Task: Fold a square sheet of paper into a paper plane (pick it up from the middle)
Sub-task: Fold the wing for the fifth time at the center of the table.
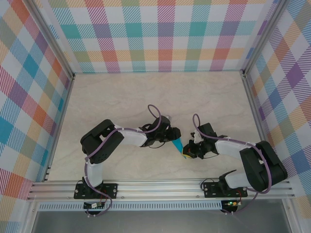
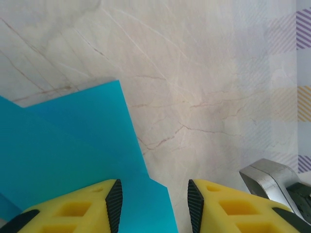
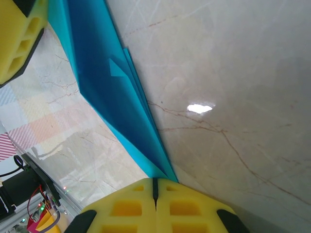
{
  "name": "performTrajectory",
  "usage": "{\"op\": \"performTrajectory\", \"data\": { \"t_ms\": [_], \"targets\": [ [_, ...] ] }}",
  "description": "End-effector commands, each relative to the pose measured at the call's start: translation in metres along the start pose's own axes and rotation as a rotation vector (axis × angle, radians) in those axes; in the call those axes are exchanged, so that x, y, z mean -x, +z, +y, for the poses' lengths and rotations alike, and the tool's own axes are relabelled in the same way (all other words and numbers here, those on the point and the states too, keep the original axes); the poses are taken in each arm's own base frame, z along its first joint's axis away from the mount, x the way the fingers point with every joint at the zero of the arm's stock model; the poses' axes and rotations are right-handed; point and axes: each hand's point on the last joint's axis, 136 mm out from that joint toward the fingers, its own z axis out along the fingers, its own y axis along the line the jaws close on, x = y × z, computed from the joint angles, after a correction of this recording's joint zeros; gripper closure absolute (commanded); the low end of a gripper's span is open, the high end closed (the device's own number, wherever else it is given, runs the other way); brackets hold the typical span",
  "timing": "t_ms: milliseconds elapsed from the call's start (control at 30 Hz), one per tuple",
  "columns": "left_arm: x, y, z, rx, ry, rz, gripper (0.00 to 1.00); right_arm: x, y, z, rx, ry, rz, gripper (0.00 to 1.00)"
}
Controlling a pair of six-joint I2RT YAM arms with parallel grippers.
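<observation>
Top external, marbled table (image 1: 146, 92), plaid walls (image 1: 155, 34), right pincer (image 3: 155, 188) pinching paper (image 1: 178, 144), left pincer (image 2: 154, 200) parted.

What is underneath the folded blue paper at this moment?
Pale marble-look table lies below the blue paper, showing along both its sides. The strip the paper covers is hidden. The right gripper pinches its tip.

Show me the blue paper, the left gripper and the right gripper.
blue paper (image 3: 112, 97): right wrist view, folded face.
left gripper (image 2: 154, 206): left wrist view, gap between fingertips.
right gripper (image 3: 155, 187): right wrist view, seam of shut fingertips.
</observation>
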Motion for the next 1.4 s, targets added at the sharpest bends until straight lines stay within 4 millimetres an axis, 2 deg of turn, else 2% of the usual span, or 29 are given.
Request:
{"op": "performTrajectory", "data": {
  "t_ms": [0, 133, 300, 467, 633, 833, 1033, 1233, 1367],
  "targets": [
    [0.016, -0.007, 0.026, 0.110, 0.039, -0.090, 0.58, -0.017, 0.002, -0.024, -0.076, 0.057, 0.042, 1.00],
    [0.015, -0.006, 0.029, 0.122, 0.051, -0.082, 0.59, -0.013, -0.003, -0.010, -0.040, 0.030, 0.036, 1.00],
    [0.011, -0.006, 0.039, 0.143, 0.029, -0.088, 0.60, -0.001, -0.017, 0.028, 0.070, -0.042, 0.003, 0.98],
    [0.007, -0.001, 0.037, 0.115, 0.016, -0.071, 0.60, 0.010, -0.025, 0.060, 0.146, -0.099, -0.008, 0.96],
    [0.005, 0.001, 0.034, 0.100, 0.013, -0.058, 0.60, 0.022, -0.015, 0.068, 0.133, -0.110, 0.002, 0.96],
    [0.005, 0.001, 0.035, 0.103, 0.008, -0.059, 0.61, 0.039, 0.006, 0.061, 0.107, -0.079, 0.011, 0.97],
    [0.009, -0.004, 0.031, 0.100, 0.033, -0.068, 0.60, 0.037, 0.016, 0.021, -0.029, -0.032, 0.005, 0.97],
    [0.024, -0.016, 0.009, 0.087, 0.115, -0.092, 0.58, 0.025, 0.028, -0.005, -0.060, 0.032, 0.046, 0.99],
    [0.037, -0.031, -0.012, 0.055, 0.157, -0.118, 0.56, 0.021, 0.031, -0.009, -0.052, 0.050, 0.050, 0.99]
  ]
}}
